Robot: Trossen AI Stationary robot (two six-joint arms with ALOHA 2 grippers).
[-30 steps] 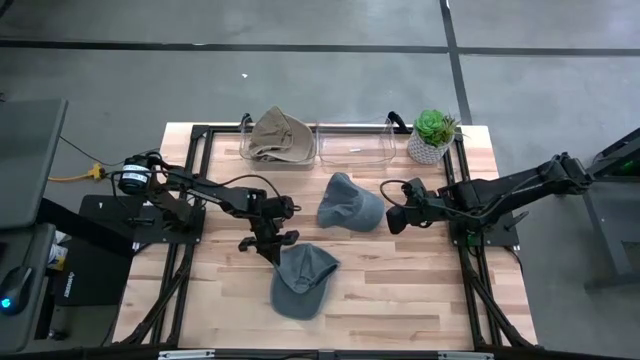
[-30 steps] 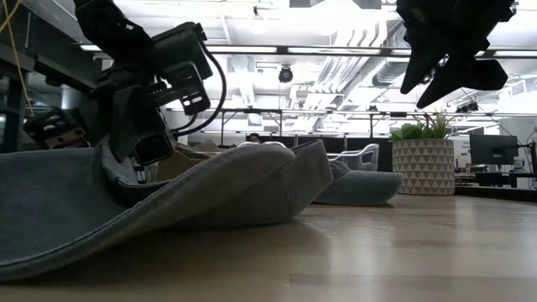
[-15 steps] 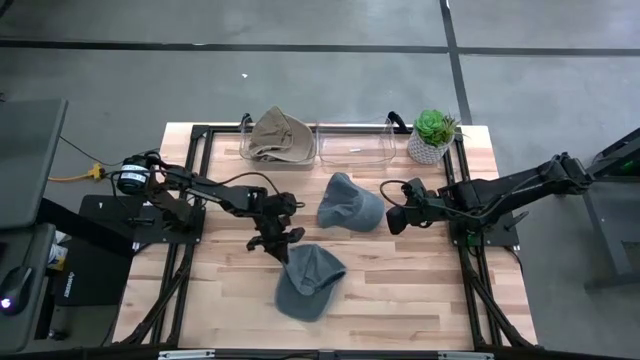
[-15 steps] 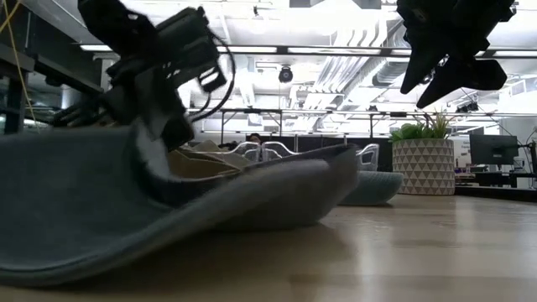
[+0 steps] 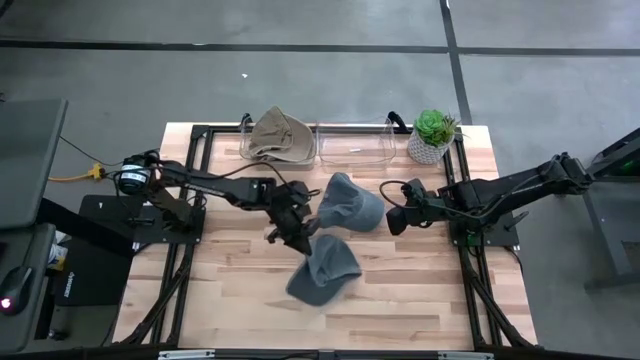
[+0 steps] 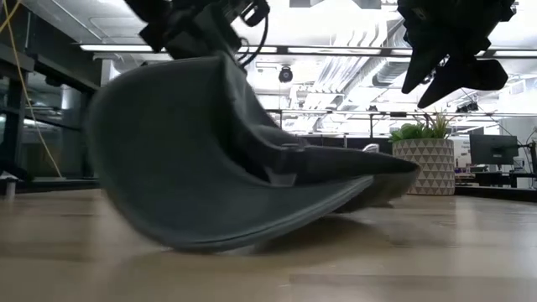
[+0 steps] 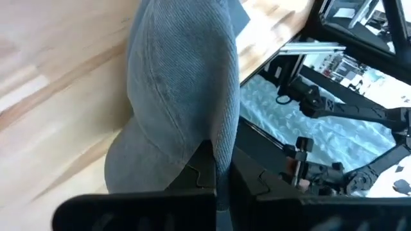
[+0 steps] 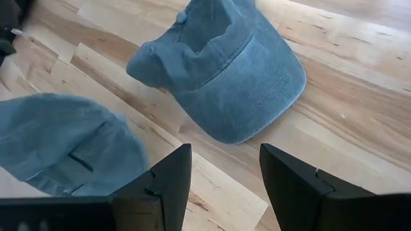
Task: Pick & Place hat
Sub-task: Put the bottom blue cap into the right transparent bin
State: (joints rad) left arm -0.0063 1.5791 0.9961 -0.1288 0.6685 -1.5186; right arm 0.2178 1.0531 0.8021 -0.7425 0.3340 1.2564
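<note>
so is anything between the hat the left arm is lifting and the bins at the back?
Partly. The left end effector is shut on the gray hat. The second gray hat lies between it and the empty bin. The other bin already holds a tan hat.

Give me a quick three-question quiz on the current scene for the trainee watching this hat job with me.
1. True or false: the left gripper is shut on the grey cap.
2. Which holds the tan hat? A) left clear bin B) right clear bin C) plant pot
3. How do the right gripper's fingers stand, and what do they hold?

Key:
1. True; the cap hangs partly lifted.
2. A
3. Apart, holding nothing, beside the second grey cap.
</note>
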